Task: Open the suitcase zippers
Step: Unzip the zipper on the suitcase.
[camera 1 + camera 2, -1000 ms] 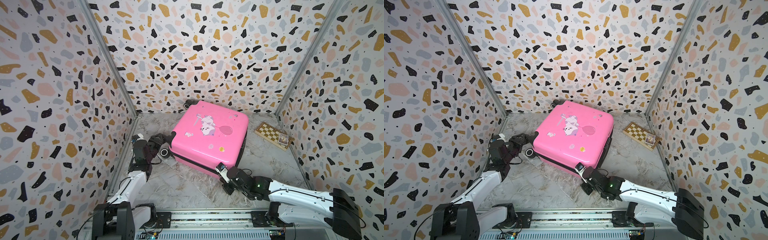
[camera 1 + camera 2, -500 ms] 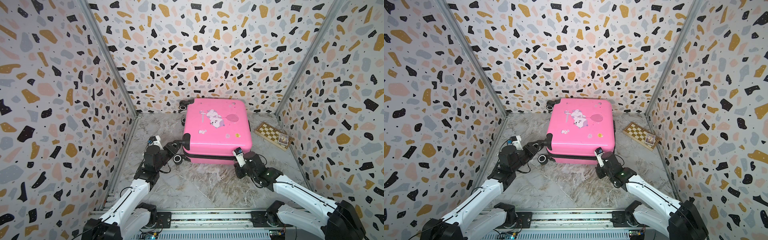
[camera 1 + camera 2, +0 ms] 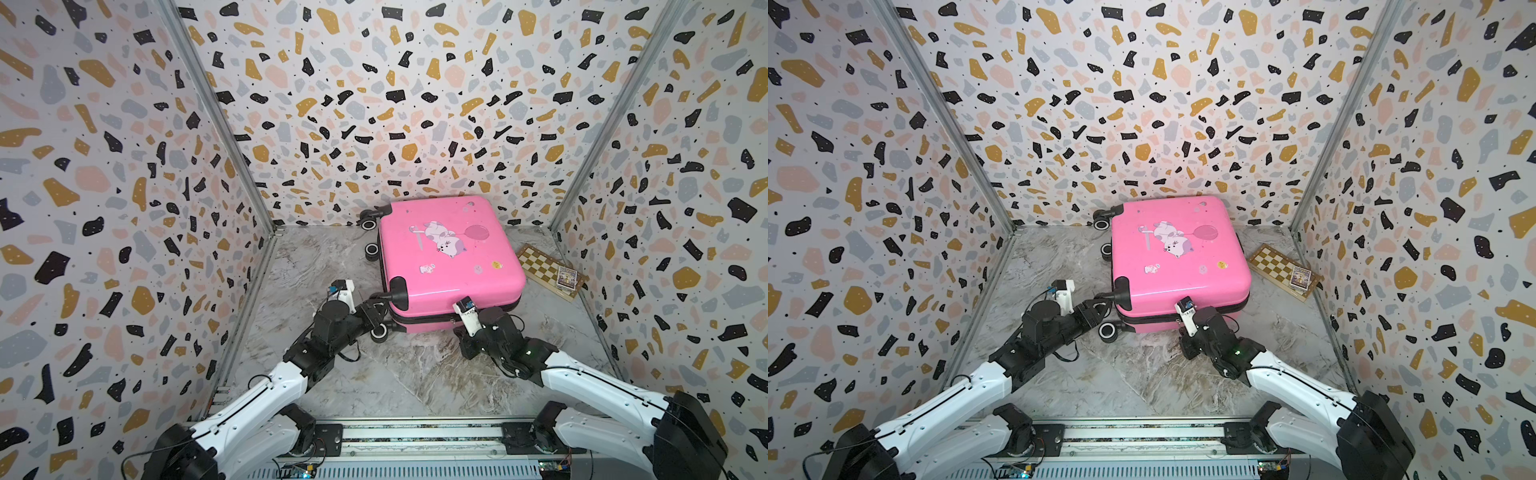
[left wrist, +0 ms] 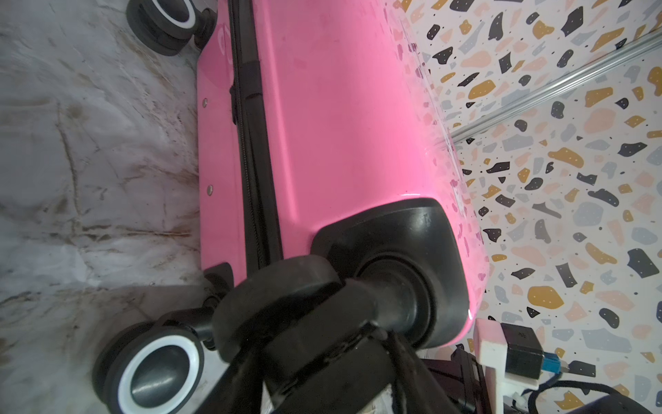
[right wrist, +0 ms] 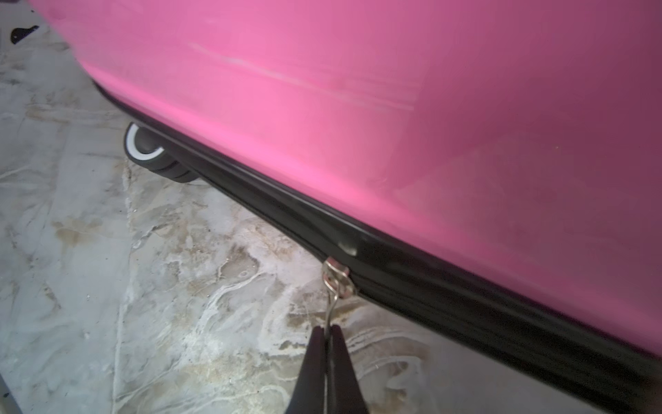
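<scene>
Suitcase (image 3: 449, 249), glossy pink hard-shell, stiff and slick, lies flat far-centre on the marbled bench (image 3: 374, 374); the right gripper (image 5: 327, 333) pinches its thin metal zipper pull (image 5: 331, 304), the sensible hold, at the near seam, while the left gripper (image 3: 374, 311) clamps a black caster wheel (image 4: 276, 294).

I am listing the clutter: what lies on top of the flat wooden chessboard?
A small colourful printed card lies on one end of the flat wooden chessboard. The squares beneath it are covered; its print is unreadable.
</scene>
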Robot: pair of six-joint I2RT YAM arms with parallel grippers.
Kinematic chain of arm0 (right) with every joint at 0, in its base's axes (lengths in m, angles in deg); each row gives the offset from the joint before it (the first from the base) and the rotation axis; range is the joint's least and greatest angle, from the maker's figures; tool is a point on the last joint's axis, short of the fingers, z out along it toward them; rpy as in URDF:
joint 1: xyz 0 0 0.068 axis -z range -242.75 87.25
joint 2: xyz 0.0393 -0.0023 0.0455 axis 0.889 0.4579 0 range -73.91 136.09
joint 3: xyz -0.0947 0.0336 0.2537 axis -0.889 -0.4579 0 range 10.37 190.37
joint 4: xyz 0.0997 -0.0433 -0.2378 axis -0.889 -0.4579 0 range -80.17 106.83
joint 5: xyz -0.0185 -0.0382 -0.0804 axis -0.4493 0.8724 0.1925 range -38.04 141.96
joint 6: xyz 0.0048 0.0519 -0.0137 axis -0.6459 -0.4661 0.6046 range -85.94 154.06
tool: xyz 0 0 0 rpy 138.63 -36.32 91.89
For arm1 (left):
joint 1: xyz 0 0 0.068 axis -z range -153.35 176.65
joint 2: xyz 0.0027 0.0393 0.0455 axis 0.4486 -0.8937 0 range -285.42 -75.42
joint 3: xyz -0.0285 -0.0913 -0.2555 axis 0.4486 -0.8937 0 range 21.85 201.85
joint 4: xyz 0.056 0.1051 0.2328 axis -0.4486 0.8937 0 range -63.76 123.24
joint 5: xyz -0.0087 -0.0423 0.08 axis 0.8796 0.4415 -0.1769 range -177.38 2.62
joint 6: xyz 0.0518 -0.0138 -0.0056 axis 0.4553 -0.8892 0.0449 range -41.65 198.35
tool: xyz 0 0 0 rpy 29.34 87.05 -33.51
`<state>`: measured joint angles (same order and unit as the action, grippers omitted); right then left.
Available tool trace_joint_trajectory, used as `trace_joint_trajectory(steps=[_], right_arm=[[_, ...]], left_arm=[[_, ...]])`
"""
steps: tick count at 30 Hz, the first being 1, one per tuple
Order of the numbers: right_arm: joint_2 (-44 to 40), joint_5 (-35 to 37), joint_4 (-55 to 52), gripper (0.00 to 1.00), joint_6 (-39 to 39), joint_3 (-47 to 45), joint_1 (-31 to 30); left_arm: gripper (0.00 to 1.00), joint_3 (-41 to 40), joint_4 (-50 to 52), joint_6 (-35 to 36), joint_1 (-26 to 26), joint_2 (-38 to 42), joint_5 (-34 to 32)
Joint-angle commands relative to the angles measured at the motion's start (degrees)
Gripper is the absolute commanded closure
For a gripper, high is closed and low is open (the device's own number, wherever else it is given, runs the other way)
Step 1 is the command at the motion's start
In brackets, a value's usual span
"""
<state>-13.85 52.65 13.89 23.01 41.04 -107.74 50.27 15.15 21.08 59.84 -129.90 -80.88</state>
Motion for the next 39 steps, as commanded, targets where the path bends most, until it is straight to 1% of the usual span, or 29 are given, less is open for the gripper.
trace_joint_trajectory(steps=[1, 5, 12, 17, 23, 28, 31, 32, 33, 35, 37, 39], right_arm=[[-1.9, -5.2, 6.2, 1.0, 1.9, 0.2, -6.0], [-0.6, -2.7, 8.4, 1.0, 1.9, 0.6, -10.4], [2.5, 1.2, 12.3, 1.0, 1.9, 1.5, -16.1], [4.6, 5.3, 16.2, 1.0, 2.1, 1.3, -20.0], [6.2, 9.1, 20.7, 1.0, 1.8, 0.9, -22.6], [8.3, 10.9, 21.7, 1.0, 1.3, 1.8, -23.1], [8.6, 11.8, 21.9, 1.0, 0.7, 1.5, -23.1], [8.5, 12.2, 21.8, 1.0, 0.4, 1.2, -23.1], [8.4, 12.4, 21.8, 1.0, 0.2, 0.8, -23.2], [7.9, 12.6, 21.8, 1.0, -0.5, -0.2, -23.1], [7.3, 12.5, 21.9, 1.0, -1.3, -1.2, -23.2], [6.9, 12.2, 22.0, 1.0, -2.0, -2.3, -23.1]], left_arm=[[0.5, 1.7, -0.3, 0.6, 4.3, -2.8, 5.1], [0.5, 3.0, -0.8, 0.6, 7.4, -4.4, 3.4], [0.51, 4.8, -1.5, 0.7, 11.6, -6.5, 0.9], [0.5, 5.7, -2.5, 0.6, 14.3, -8.4, -0.5], [0.5, 6.2, -4.7, -0.1, 17.0, -10.9, -1.6], [0.5, 6.6, -5.8, -0.3, 19.5, -12.0, -3.1], [0.49, 6.6, -6.5, -0.3, 20.1, -12.6, -3.3], [0.47, 6.6, -6.4, -0.3, 20.1, -12.6, -3.5], [0.41, 6.6, -5.8, 0.0, 20.1, -12.1, -4.1], [0.22, 7.0, -2.4, 1.2, 20.1, -10.1, -6.0], [0.02, 7.9, 3.6, 3.4, 19.5, -6.8, -9.0], [0.01, 8.9, 8.7, 5.4, 17.8, -3.5, -10.6]])
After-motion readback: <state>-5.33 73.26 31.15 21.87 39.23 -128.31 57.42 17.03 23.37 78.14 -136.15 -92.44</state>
